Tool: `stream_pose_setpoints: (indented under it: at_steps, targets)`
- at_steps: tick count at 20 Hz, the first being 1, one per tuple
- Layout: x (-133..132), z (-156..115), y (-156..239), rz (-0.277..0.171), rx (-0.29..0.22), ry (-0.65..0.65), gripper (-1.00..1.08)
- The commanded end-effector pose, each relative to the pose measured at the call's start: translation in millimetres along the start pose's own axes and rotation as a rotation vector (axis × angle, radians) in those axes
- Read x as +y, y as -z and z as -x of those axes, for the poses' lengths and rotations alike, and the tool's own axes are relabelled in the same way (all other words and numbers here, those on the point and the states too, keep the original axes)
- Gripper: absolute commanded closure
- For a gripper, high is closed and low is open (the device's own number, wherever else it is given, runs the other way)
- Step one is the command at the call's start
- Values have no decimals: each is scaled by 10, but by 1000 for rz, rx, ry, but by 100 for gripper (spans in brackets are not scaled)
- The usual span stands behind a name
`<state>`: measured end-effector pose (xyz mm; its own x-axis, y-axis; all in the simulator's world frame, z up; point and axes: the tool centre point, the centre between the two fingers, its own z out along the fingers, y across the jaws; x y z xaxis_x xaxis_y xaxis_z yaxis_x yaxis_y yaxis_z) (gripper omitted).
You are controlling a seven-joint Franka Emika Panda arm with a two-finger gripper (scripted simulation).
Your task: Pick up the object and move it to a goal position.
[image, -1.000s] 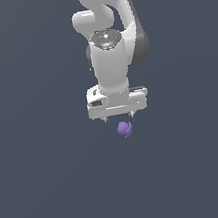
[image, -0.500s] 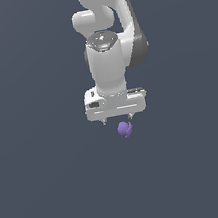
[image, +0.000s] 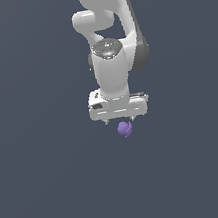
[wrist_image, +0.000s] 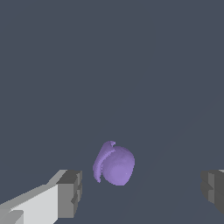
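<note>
The white robot arm [image: 111,39] reaches down from the top of the exterior view, ending in a broad white hand [image: 120,120] with its wide crossbar held level. Just under that crossbar, and a little toward the exterior view's right of its middle, sits the small purple roundish lump with a faceted, uneven surface [image: 125,129]. Its top edge nearly meets the underside of the hand in that view, and it is far narrower than the hand's body. Only short dark stubs of the fingers show below the crossbar there, so their spread is hard to read from outside.

The wrist view settles it. The hand [wrist_image: 140,190] stands wide open: one grey-padded finger [wrist_image: 70,194] on a white base shows at one side of the picture, the other grey finger [wrist_image: 213,189] at the far edge, and a broad gap lies between them. The purple lump [wrist_image: 113,164] lies within that gap but off-centre, near the first finger and well apart from the second. It touches neither pad, so the hand has hold of nothing. One side of the lump carries a raised, paler ridge.

The lump rests on the plain dark grey-blue desk [image: 53,182], which fills the background of both views. Whether the fingertips reach down as far as the lump cannot be told.
</note>
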<state>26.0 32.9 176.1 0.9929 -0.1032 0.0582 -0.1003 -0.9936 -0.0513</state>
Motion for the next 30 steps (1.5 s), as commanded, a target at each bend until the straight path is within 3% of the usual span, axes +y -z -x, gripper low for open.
stream_pose_setpoints:
  at_steps: [1,17,30]
  targets:
    - [-26,37,-85,3,-6,-40,-92]
    - [-176,361,-718,49,-42,-365,-92]
    - [-199,440,-852,63,-46,-434,-92]
